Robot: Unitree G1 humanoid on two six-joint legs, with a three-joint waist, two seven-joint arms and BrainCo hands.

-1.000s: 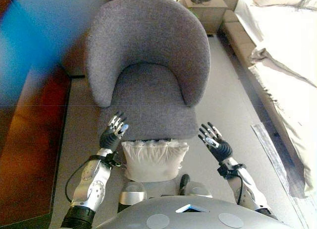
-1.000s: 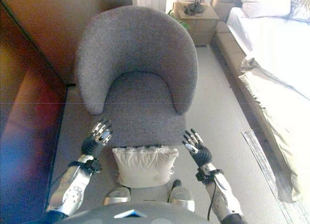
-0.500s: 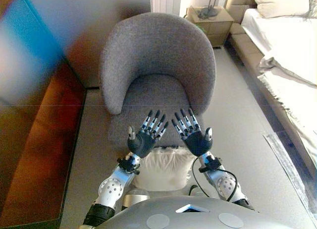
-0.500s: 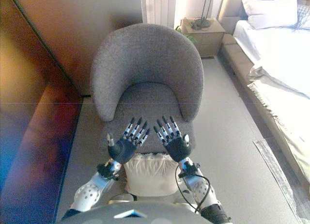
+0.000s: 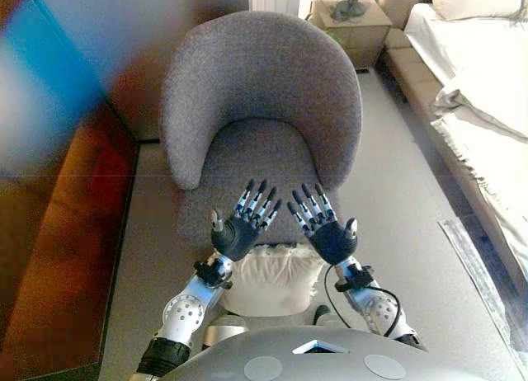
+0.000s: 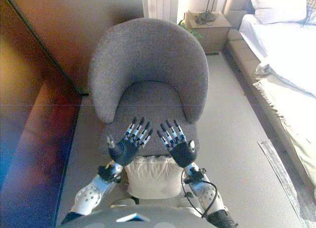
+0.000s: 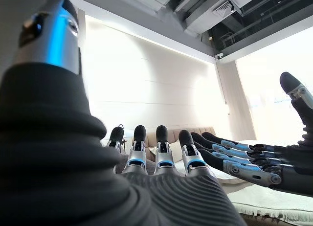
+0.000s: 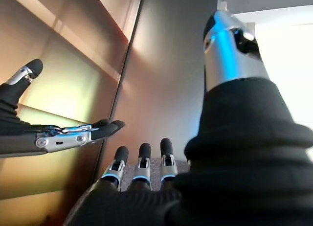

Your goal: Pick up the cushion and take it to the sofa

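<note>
A cream cushion (image 5: 271,275) lies on the floor against the front of a grey tub armchair (image 5: 260,109). My left hand (image 5: 239,231) and right hand (image 5: 328,232) are raised side by side above the cushion, palms up, fingers straight and spread, both open and empty. The cushion's upper edge shows between the hands. In the left wrist view my left hand (image 7: 156,160) points at a far wall and the right hand's fingers (image 7: 244,160) show beside it. In the right wrist view my right hand (image 8: 142,172) shows with the left hand's fingers (image 8: 63,135) alongside.
A dark wooden wall panel (image 5: 58,232) runs along the left. A bed with white bedding (image 5: 487,109) stands at the right, a wooden bedside table (image 5: 351,18) at the back. Grey carpet (image 5: 396,208) lies between the armchair and the bed.
The camera has tipped slightly, so the scene has shifted in the picture. Both hands stay raised, open, side by side above the cushion. The cushion has not moved.
</note>
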